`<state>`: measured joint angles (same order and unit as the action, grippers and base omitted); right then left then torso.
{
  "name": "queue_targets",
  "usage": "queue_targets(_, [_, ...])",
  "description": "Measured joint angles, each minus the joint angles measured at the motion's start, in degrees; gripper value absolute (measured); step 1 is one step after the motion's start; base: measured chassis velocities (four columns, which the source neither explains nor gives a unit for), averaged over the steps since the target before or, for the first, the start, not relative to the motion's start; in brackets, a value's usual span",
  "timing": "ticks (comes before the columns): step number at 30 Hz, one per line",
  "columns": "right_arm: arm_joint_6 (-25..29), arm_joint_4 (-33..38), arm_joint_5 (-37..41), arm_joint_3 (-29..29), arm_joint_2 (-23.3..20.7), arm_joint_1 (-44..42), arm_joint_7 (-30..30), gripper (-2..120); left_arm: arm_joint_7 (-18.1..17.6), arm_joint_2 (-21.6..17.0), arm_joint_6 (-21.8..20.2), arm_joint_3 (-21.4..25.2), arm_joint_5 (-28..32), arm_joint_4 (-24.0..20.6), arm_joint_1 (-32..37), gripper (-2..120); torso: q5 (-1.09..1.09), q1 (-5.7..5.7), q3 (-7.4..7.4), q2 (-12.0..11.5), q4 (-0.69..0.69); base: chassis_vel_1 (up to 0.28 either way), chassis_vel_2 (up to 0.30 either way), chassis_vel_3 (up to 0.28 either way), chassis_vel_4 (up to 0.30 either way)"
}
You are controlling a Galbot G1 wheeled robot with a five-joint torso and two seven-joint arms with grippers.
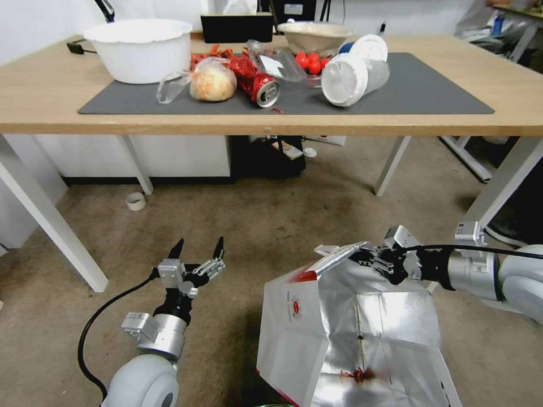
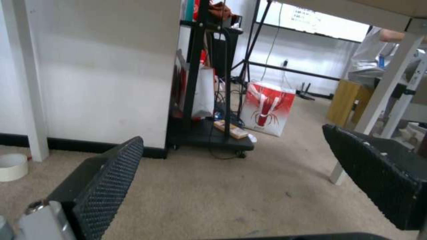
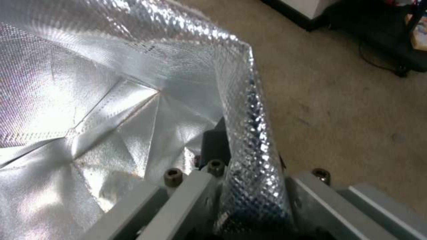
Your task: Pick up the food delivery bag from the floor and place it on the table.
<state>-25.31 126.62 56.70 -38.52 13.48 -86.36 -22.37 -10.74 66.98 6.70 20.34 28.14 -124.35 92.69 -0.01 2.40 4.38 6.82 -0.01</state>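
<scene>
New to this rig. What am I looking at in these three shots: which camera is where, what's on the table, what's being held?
It is a wheeled robot with two arms. The wide shot is from its head camera, looking down at the floor and the table; the other two come from cameras on each wrist.

The right gripper has its jaws shut on the rim of the food delivery bag, one on each side of the foil edge, as the right wrist view shows up close. The bag is open, with the silver lining showing.

The left gripper is low over the floor beside the bag, jaws open, holding nothing.

On the table's grey mat: a white bowl, a bagged bread roll, a crushed red can, plastic cups.
</scene>
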Motion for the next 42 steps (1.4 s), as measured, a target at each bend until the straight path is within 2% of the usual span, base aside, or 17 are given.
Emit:
queue_targets(11, [0.14, 0.69, 0.79, -0.28, -0.15, -0.2, -0.36, 0, 0.6, 0.0, 0.06, 0.27, 0.07, -1.02, 0.76, 100, 0.0, 0.4, 2.45, 2.84, 0.01, 0.0, 0.0, 0.0, 0.0])
queue_targets(42, [0.43, 0.98, 3.87, -0.6, -1.45, 0.03, -0.08, 0, 0.84, -1.08, -0.23, 1.16, 1.26, -1.21, 0.87, 100, 0.0, 2.16, 7.79, 9.89, 0.0, 0.0, 0.0, 0.0, 0.0])
